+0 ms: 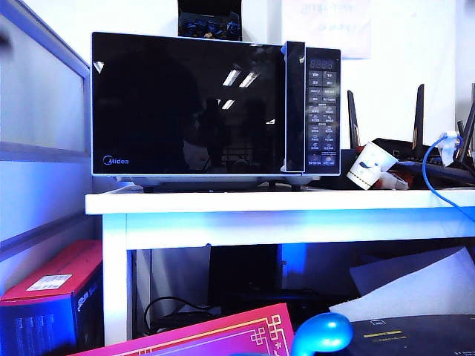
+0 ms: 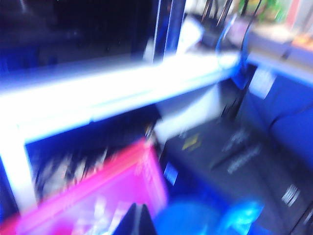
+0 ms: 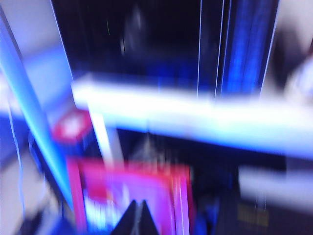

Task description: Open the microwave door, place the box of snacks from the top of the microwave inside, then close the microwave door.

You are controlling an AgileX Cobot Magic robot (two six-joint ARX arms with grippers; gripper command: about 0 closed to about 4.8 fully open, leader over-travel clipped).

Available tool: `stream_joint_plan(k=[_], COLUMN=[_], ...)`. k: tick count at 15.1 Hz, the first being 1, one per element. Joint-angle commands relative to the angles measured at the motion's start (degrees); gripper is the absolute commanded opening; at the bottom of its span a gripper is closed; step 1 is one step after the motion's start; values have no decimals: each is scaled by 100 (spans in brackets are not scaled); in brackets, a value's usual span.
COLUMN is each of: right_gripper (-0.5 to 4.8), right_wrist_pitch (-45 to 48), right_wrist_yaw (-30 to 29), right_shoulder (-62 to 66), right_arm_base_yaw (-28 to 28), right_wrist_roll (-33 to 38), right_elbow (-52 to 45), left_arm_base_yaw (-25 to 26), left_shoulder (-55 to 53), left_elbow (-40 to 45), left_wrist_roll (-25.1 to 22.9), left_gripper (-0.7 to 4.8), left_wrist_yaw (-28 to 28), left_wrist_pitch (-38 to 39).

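Observation:
The microwave (image 1: pixel 215 111) stands on a white table (image 1: pixel 260 202). Its glossy black door (image 1: pixel 185 104) is closed, with the handle strip (image 1: pixel 295 104) beside the button panel (image 1: pixel 323 111). The box of snacks sits on top of the microwave. Neither gripper appears in the exterior view. In the blurred left wrist view my left gripper (image 2: pixel 138 218) is shut and empty, low in front of the table, over a pink box (image 2: pixel 107 191). My right gripper (image 3: pixel 137 213) is likewise shut and empty, below the table edge (image 3: pixel 195 115), facing the microwave (image 3: pixel 146 39).
The dark box of snacks with blue pieces (image 1: pixel 209 22) sits on top of the microwave. A white paper cup (image 1: pixel 371 167), router antennas (image 1: pixel 419 111) and a blue cable (image 1: pixel 430 174) lie to the microwave's right. Below are a red box (image 1: pixel 56 285) and a pink box (image 1: pixel 223 334).

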State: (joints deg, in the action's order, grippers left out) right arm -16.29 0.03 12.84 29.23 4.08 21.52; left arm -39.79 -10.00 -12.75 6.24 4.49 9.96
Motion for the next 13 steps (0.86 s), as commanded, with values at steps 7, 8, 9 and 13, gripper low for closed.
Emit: stream_joint_plan(k=[7,8,9,13], right_gripper=[-5,-5,-5,-5], right_wrist_pitch=[-581,-533,-529,-535], right_wrist_yaw=[-17,-13,24,-13], right_shoulder=[-1200,-1263,-1272,-1272], right_arm_base_yaw=[2,2,-7,2], right_wrist_roll=[155,153,151,153], right_elbow=[-1777,-1773,-1781,-1781], left_arm_base_yaw=[-4,-4,-4,-4], left_shoulder=[7,7,9,9], left_elbow=[1128,1126,1126,1126], left_wrist_roll=[22,22,22,22], left_gripper=[-5,-5,-5,-5], left_wrist_yaw=[66,63,63,63], left_wrist_pitch=[295,295,297,295])
